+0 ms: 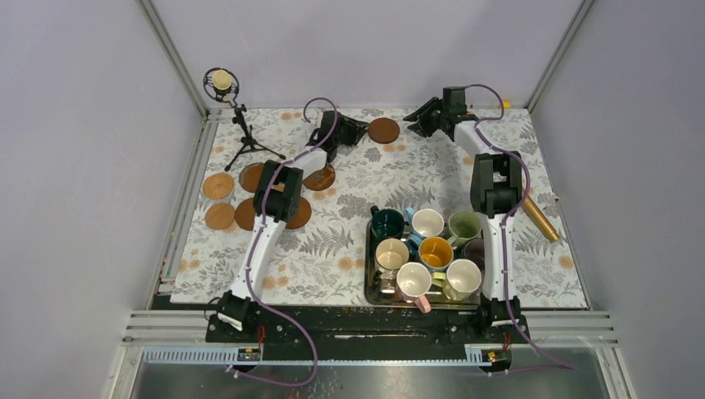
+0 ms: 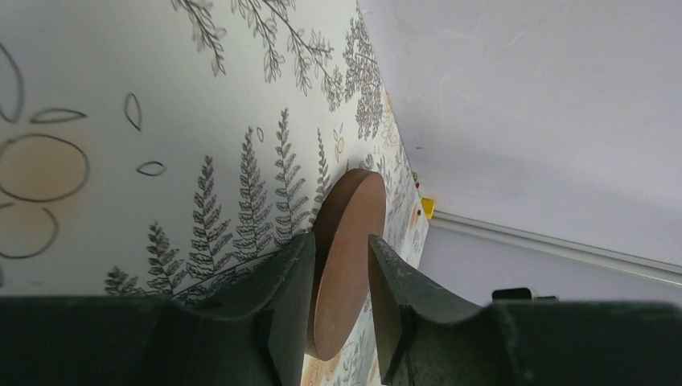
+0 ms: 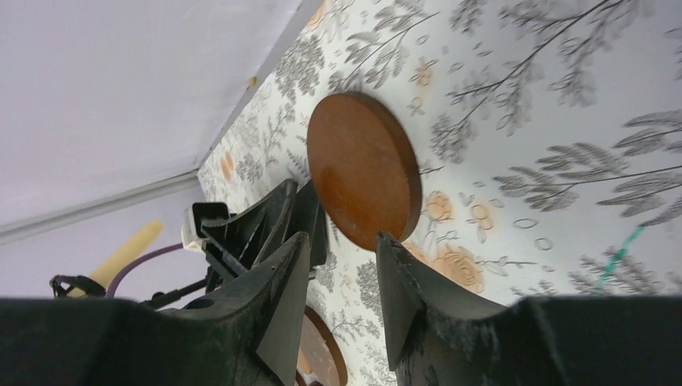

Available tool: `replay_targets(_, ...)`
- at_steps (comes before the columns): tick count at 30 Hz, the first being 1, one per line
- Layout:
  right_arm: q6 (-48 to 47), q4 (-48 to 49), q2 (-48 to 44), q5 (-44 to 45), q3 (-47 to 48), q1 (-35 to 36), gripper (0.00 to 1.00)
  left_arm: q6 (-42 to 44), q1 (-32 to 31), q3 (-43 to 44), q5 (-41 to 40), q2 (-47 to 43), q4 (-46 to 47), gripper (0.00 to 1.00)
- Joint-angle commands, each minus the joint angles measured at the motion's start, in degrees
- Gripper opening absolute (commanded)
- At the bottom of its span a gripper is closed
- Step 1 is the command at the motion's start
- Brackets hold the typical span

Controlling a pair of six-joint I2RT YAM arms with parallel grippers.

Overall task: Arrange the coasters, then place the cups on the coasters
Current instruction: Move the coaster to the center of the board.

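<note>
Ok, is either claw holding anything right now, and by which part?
Left claw is part open at one coaster's rim, holding nothing. Right claw is open, holding nothing.

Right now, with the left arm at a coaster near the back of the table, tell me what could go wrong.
1. The left gripper is only at the coaster's rim, not gripping it, so the disc may tilt or slip out when it is gripped.
2. The right gripper stands open just across that coaster, so the two grippers could bump if either one advances.
</note>
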Motion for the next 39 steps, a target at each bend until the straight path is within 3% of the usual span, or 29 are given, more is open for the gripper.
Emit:
replay_targets(1,0.45,-4.16,2.32,2.44,4.45,-1.35,0.44,0.81,-0.55,-0.32,3.44,-1.42,-2.4,0.33)
replay_targets(10,0.87,-13.28,11.62,2.69,18.58,-1.56,0.43,-0.51,-1.52,0.02,7.5,-2.19,-2.51,0.33)
replay_targets(15,2.44,-12.54,13.65,2.56,19.57,-1.49,0.43,-3.42,-0.27,-5.36,1.6,-4.4,3.59,0.33)
replay_targets(24,3.71,-11.78,14.93,1.55,20.7,-1.19,0.39,-8.07,0.63,5.26,0.48,2.6,1.99,0.33)
replay_targets(39,1.12,-12.55,15.04,-0.28,21.23,0.76,0.35,-8.52,-0.28,2.69,7.77,2.51,1.86,0.31)
